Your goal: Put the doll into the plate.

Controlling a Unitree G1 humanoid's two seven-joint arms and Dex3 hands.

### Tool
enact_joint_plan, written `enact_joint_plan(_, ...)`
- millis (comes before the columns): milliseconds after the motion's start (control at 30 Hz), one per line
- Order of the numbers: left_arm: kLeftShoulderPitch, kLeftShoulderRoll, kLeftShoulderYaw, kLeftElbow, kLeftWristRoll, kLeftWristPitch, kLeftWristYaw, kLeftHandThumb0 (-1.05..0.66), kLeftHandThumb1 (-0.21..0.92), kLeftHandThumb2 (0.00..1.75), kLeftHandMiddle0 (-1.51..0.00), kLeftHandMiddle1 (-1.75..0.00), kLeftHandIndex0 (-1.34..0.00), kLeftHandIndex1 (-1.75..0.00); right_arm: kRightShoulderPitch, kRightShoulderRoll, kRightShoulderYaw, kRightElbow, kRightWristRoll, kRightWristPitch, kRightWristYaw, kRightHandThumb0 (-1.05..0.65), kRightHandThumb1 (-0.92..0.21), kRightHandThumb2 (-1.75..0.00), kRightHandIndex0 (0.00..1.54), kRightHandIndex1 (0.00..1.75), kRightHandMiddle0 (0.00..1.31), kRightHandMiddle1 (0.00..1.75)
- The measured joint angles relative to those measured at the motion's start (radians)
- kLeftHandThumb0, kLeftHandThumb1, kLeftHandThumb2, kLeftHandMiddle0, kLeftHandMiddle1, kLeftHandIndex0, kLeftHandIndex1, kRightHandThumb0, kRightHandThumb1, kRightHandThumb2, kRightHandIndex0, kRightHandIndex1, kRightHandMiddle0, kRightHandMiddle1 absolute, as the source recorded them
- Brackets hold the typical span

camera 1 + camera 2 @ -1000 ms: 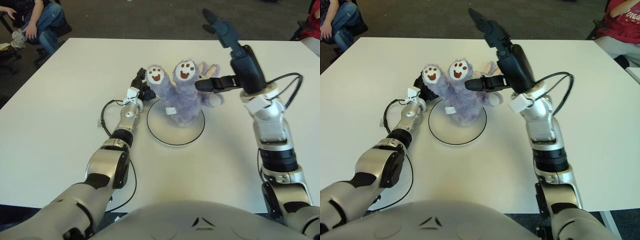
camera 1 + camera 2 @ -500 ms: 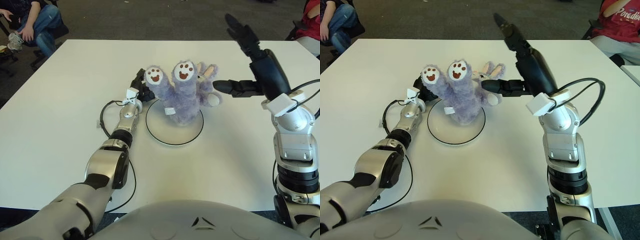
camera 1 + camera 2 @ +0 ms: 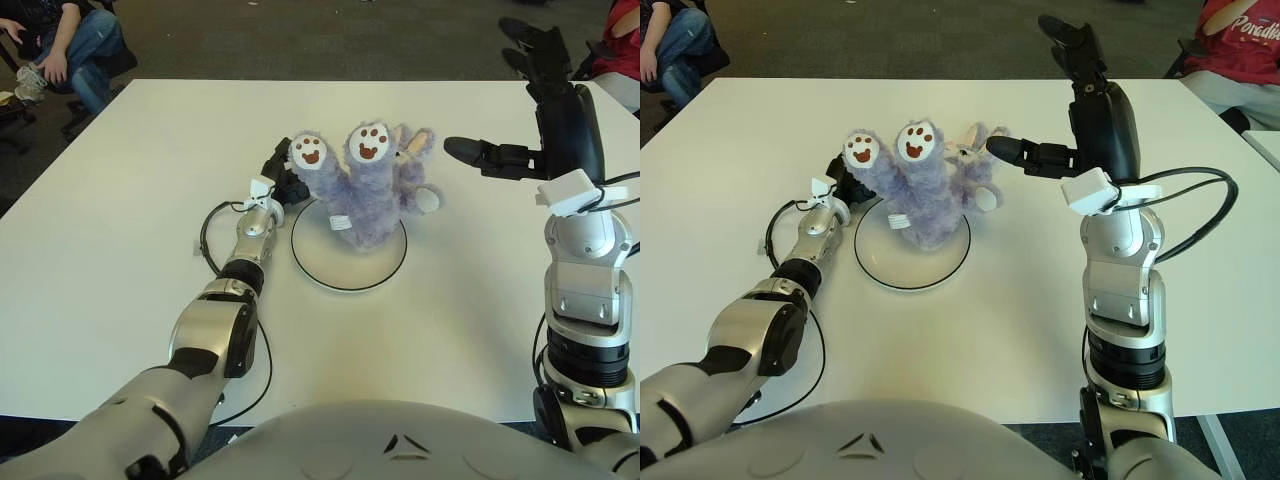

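Doll seen feet-up, body resting in plate, head and ears spilling past rim toward 1 o'clock.

Right hand now raised barely clear at doll's 3 o'clock; a second ago its thumb was touching doll's head. Fingers spread, nothing held.

Left hand unmoved at plate's 10 o'clock, against doll's left paw; finger state cannot be told.

Doll unshifted since release. Judged: placement done, retreat under way.
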Motion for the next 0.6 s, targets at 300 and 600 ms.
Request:
enact_joint_plan(300,0.000,0.007,0.007,0.001,-0.003,-0.001,-0.004,-0.38,0.69,0.84,-0.97,-1.75,-0.33,-1.75,0.020,0.001,-0.042,0.054,-0.013,-0.042,-0.081,-0.66,-0.42,-0.75,0.24,0.85,0.00,0.94)
enact_joint_plan(600,0.000,0.011,0.008,0.000,0.000,-0.001,0.003,-0.38,0.67,0.86,-0.99,-1.75,-0.35,-1.75,0.044,0.030,-0.051,0.124,-0.087,-0.077,-0.222,-0.84,-0.80,-0.38,0.23,1.19,0.01,1.05)
